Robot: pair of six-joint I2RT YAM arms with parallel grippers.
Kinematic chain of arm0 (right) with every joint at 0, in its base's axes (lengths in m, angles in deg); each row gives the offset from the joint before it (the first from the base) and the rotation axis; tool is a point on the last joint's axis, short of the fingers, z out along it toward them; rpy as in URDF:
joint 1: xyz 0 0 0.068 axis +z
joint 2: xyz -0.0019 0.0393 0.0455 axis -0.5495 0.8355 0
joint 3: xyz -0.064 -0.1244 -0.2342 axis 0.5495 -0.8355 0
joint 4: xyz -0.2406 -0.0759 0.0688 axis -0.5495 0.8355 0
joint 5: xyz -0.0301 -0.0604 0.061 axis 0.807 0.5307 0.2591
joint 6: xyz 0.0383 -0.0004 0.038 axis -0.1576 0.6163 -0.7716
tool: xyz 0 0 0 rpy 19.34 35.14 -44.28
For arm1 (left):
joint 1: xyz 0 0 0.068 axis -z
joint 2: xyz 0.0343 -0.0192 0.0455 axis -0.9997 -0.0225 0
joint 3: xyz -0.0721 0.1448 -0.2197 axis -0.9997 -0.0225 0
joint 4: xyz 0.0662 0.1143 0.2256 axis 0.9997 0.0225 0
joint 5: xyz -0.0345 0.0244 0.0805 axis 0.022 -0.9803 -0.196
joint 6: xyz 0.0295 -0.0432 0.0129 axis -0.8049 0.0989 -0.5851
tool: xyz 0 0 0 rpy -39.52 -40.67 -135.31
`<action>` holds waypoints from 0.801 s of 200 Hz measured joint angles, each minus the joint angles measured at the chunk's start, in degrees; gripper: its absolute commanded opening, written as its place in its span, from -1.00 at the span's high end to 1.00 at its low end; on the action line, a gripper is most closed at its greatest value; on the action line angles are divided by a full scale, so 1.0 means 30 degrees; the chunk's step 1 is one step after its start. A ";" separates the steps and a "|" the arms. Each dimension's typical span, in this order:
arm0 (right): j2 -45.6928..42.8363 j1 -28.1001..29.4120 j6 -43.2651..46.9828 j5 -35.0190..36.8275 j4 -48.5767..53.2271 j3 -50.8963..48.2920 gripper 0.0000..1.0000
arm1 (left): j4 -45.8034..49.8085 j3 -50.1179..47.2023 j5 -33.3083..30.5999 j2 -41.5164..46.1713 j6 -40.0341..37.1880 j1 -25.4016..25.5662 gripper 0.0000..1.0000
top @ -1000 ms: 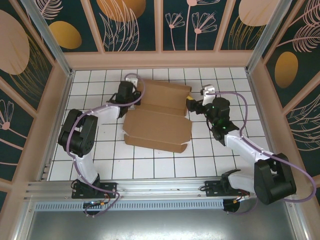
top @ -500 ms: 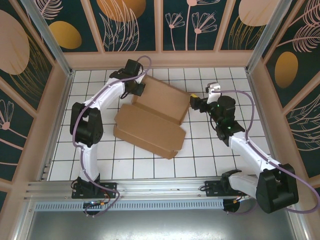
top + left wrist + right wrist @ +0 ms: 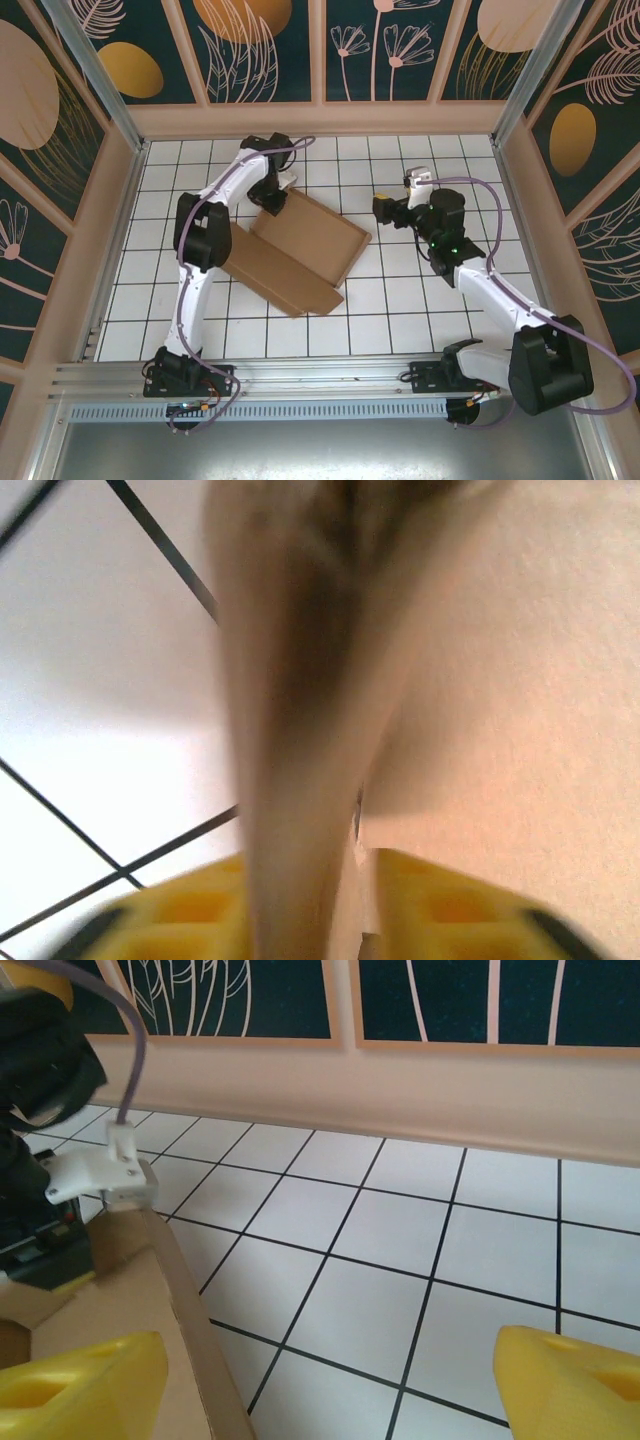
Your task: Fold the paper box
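Note:
The paper box (image 3: 300, 245) is plain brown cardboard, lying slanted across the white tiles, with one panel flat toward the near left and low walls raised around the other half. My left gripper (image 3: 279, 190) is at the box's far corner. In the left wrist view an upright cardboard wall (image 3: 290, 730) runs between the yellow fingers (image 3: 180, 915), blurred, with a slim gap on the right side, so the left gripper (image 3: 310, 890) is open around it. My right gripper (image 3: 383, 208) hovers open just right of the box. Its wide jaws (image 3: 330, 1380) hold nothing, and the box's edge (image 3: 190, 1310) is by the left finger.
Wooden-framed patterned walls (image 3: 320, 115) close in the tiled floor (image 3: 420, 300) at the back and both sides. The left arm's wrist and white bracket (image 3: 105, 1165) show at the far end of the box in the right wrist view. Bare tiles lie in front of the box.
The box has swung clockwise and slid toward the near left. The left arm came down at the far corner and its jaws eased apart. The right gripper stayed open and barely moved.

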State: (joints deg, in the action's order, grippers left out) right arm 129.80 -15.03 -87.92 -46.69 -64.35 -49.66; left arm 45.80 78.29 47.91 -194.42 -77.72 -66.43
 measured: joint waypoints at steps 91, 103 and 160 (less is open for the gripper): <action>0.5115 0.0299 0.1035 -0.1894 0.0204 0.2630 -0.68 | 0.0073 0.1472 0.0714 -0.0066 -0.0015 0.0000 -0.54; 0.6127 0.0408 0.1311 -0.2157 0.0393 0.3461 -0.68 | -0.0627 0.0954 0.0896 0.0459 0.0211 0.0000 -0.72; 1.0571 0.1100 0.2637 -0.2790 0.1741 0.7708 -0.68 | -0.8816 -0.6258 0.0146 0.7934 0.2703 -0.0138 -0.97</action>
State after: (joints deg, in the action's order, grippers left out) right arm 161.51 -11.73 -80.01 -55.06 -59.13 -26.53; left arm 19.36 59.51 48.35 -170.62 -69.62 -66.84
